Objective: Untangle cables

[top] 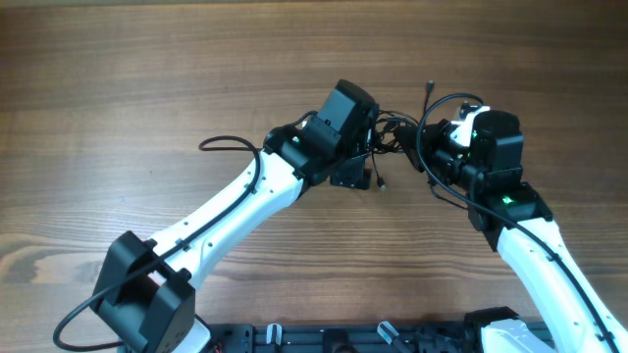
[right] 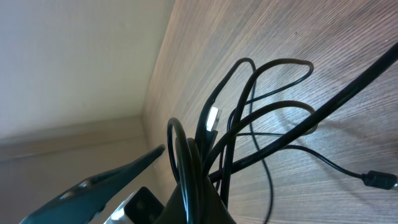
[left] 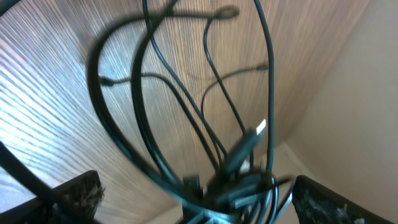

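overhead, the thin black flexible cables (top: 392, 132) hung bunched between both arms, right of centre above the brown wooden table (top: 147, 78). left wrist: the left gripper (left: 199, 208) stood spread wide around tangled loops. right wrist: the right gripper (right: 193, 208) pinched the bunch. judged mid-separation; next, the left gripper should close on one strand and draw it leftward.

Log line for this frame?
left gripper: open, cables between its jaws | right gripper: shut on cables | cables: tangled bunch between arms
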Robot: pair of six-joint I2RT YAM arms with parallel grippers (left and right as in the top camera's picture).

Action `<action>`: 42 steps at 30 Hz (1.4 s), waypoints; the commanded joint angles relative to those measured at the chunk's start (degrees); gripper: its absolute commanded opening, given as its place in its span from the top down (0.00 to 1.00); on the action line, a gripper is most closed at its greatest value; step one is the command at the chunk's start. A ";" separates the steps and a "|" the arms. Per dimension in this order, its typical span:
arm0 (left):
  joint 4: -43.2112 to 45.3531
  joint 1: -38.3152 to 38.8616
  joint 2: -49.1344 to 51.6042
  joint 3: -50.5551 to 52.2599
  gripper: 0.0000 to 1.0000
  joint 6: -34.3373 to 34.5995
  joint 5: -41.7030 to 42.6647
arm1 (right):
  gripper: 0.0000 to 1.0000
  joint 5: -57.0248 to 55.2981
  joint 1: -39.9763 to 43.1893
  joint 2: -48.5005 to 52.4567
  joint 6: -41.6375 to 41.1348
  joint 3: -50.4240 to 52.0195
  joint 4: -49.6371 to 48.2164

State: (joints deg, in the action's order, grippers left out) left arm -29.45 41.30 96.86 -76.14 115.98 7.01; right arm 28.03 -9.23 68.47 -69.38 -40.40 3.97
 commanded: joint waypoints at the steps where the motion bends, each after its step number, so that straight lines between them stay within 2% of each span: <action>1: -2.69 -2.14 0.76 -0.59 0.00 9.01 -4.09 | 0.96 2.10 -0.24 -0.13 1.95 0.02 -0.35; 4: -4.26 -3.37 0.76 -0.59 0.00 9.01 -4.11 | 0.96 2.10 -0.24 -0.13 2.54 0.02 -0.33; 5: -4.52 -3.74 0.76 -0.59 0.08 8.98 -4.09 | 0.96 2.12 -0.24 -0.13 2.54 0.02 -0.33; 6: -4.68 -3.91 0.76 -0.59 0.28 8.98 -4.11 | 0.96 2.32 -0.24 -0.13 2.51 0.02 -0.35; 7: -4.74 -3.93 0.76 -0.59 0.36 8.98 -4.11 | 0.96 2.80 -0.24 -0.13 2.54 0.02 -0.44; 8: -4.74 -3.93 0.76 -0.59 0.53 8.96 -4.09 | 0.96 3.48 -0.24 -0.13 2.54 0.02 -0.57; 9: -4.72 -3.91 0.76 -0.59 0.64 8.96 -4.09 | 0.96 3.98 -0.24 -0.13 2.54 0.02 -0.59; 13: -4.70 -3.39 0.76 -0.59 0.70 8.96 -4.09 | 0.96 4.46 -0.24 -0.13 2.54 0.02 -0.59; 15: -4.72 -3.28 0.76 -0.59 0.65 8.96 -4.11 | 0.96 4.46 -0.24 -0.13 2.54 0.02 -0.57; 16: -4.72 -3.28 0.76 -0.59 0.66 8.70 -4.09 | 0.96 4.44 -0.24 -0.13 2.54 0.02 -0.57; 17: -4.74 -3.28 0.76 -0.59 0.73 8.00 -4.11 | 0.96 4.42 -0.24 -0.13 2.54 0.02 -0.59; 18: -4.72 -3.28 0.76 -0.59 0.89 6.14 -4.13 | 0.96 4.07 -0.22 -0.13 2.56 0.02 -0.61; 19: -4.79 -3.34 0.76 -0.59 0.96 2.49 -4.76 | 0.96 2.86 -0.22 -0.13 3.13 0.02 -0.55; 21: -6.16 -3.89 0.74 -0.59 0.96 -4.85 -8.22 | 0.96 0.72 0.15 -0.13 5.66 0.02 -0.37; 23: -10.62 -6.34 0.13 -0.59 0.96 -14.49 -9.62 | 0.96 -3.45 1.49 -0.11 14.64 0.02 0.00; 24: -12.63 -7.89 -0.31 -0.59 0.96 -17.09 -9.33 | 0.96 -6.21 1.88 -0.11 20.20 0.02 0.50; 26: -16.04 -11.85 -1.62 -0.59 0.96 -18.29 -7.28 | 0.96 -11.54 2.05 -0.11 27.85 0.02 2.62; 28: -16.50 -15.19 -2.49 -0.59 0.96 -18.29 -4.24 | 0.96 -15.28 2.03 -0.04 31.28 0.02 5.55; 30: -16.28 -20.92 -3.34 -0.59 0.96 -18.40 0.24 | 0.96 -18.75 2.03 -0.04 32.09 0.02 10.32; 32: -16.31 -24.63 -3.39 -0.59 0.96 -22.01 1.55 | 0.96 -22.67 2.03 0.00 32.11 0.02 14.16; 36: -17.18 -29.03 -3.39 -0.59 0.96 -35.06 1.05 | 0.96 -27.32 2.03 0.00 32.13 0.02 16.22; 40: -20.83 -32.85 -3.39 -0.59 0.96 -43.45 -6.86 | 0.95 -29.53 2.05 0.00 32.11 0.02 16.26; 42: -24.00 -34.84 -3.37 -0.59 0.96 -45.55 -10.99 | 0.96 -29.51 2.03 0.00 32.06 0.02 16.22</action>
State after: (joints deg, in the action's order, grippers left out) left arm -50.11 10.20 94.91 -76.25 79.07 6.02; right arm 3.73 -7.44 68.47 -38.20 -40.27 20.18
